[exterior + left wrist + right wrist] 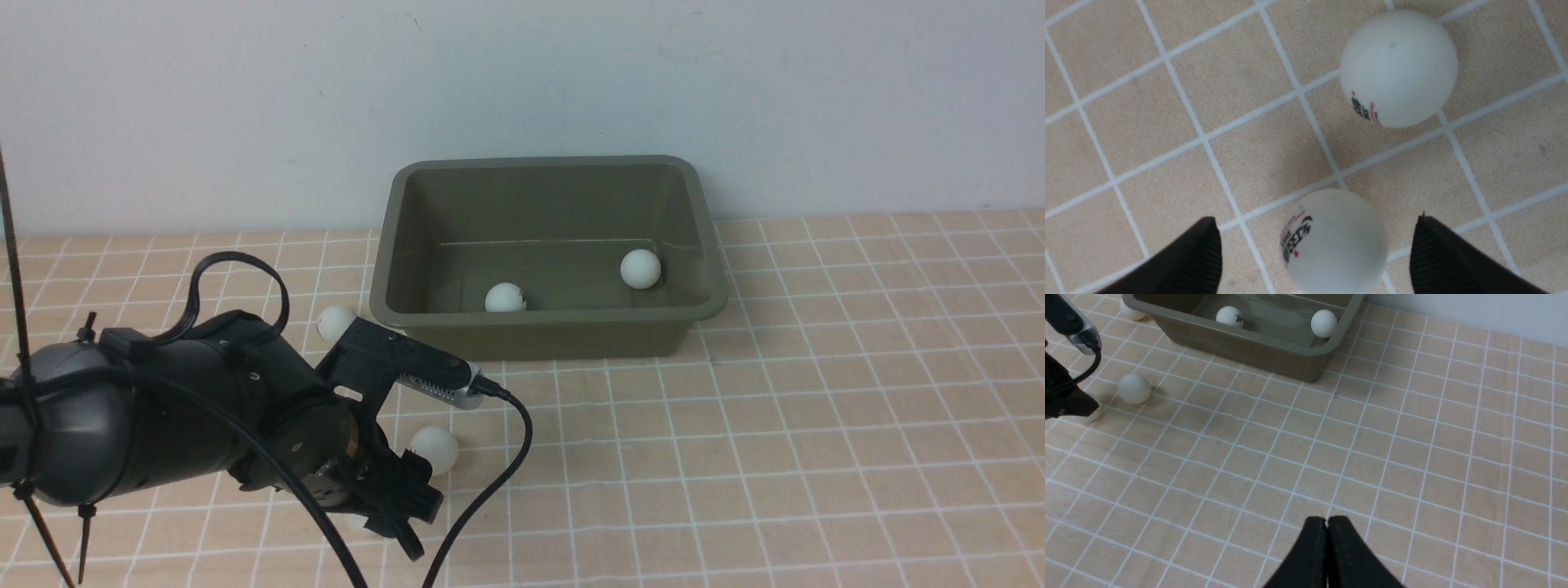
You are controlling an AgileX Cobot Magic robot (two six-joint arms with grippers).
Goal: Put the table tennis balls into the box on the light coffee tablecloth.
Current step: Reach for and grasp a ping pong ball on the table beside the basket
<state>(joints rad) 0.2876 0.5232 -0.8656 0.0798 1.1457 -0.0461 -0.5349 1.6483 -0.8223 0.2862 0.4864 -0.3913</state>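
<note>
We hold the left gripper [1314,222] spread wide astride one table tennis ball [1335,245] on the light coffee tablecloth [816,408], lower left of the front view, ready to pinch. Two balls [639,269] lie in the box [547,335], centre. The right gripper [1327,524] is clenched, empty.

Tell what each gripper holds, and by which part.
Nothing is held. The left gripper has jaws open around a table tennis ball, not touching it; the right gripper is shut, empty.

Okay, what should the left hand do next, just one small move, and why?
Probably close the left hand on the ball between its open fingers: that ball lies on the tablecloth, outside the box.
</note>
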